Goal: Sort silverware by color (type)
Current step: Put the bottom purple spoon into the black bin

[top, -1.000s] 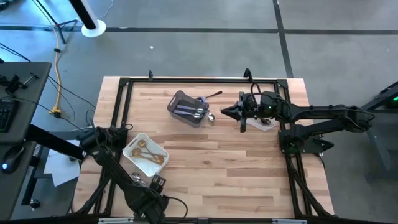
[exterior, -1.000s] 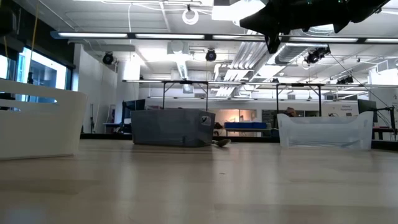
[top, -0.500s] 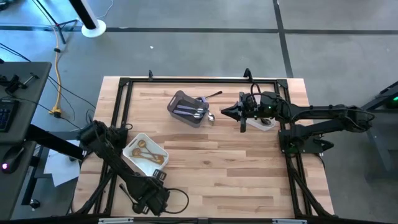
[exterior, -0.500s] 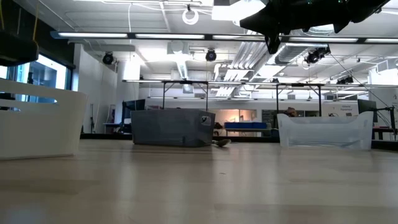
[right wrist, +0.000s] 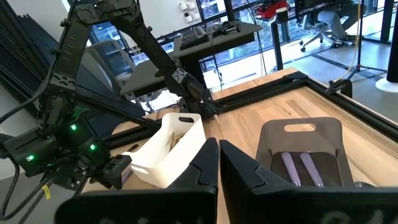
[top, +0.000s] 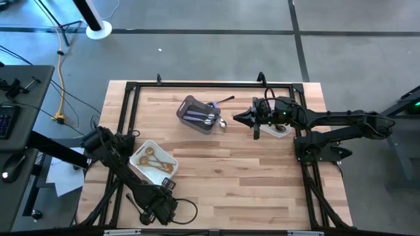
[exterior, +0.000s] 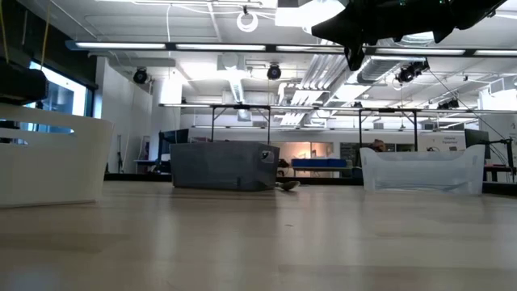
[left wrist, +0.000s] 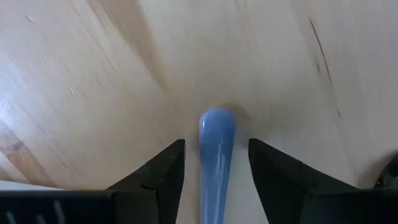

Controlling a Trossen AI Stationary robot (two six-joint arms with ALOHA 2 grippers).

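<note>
A lilac-blue silverware handle (left wrist: pixel 216 130) lies on the wood near the table's left edge. My left gripper (left wrist: pixel 216 148) points down over it, open, one finger on each side of the handle with a gap to each. From above, that gripper (top: pixel 100 139) hides the piece, just in front of the white tray (top: pixel 146 172), which holds gold spoons (top: pixel 155 161). The grey bin (top: pixel 190 105) at the far middle holds lilac-handled pieces (top: pixel 197 117). My right gripper (top: pixel 240 119) hovers shut, right of the bin.
A black fork (top: pixel 225 100) and a silver spoon (top: pixel 222 123) lie beside the grey bin. A clear tub (top: pixel 276 129) sits under my right arm. A black frame (top: pixel 210 84) rims the table. Bare wood spreads across the middle and near side.
My left gripper has come down toward the table beside the white tray, still pointing down. My right arm has kept still.
</note>
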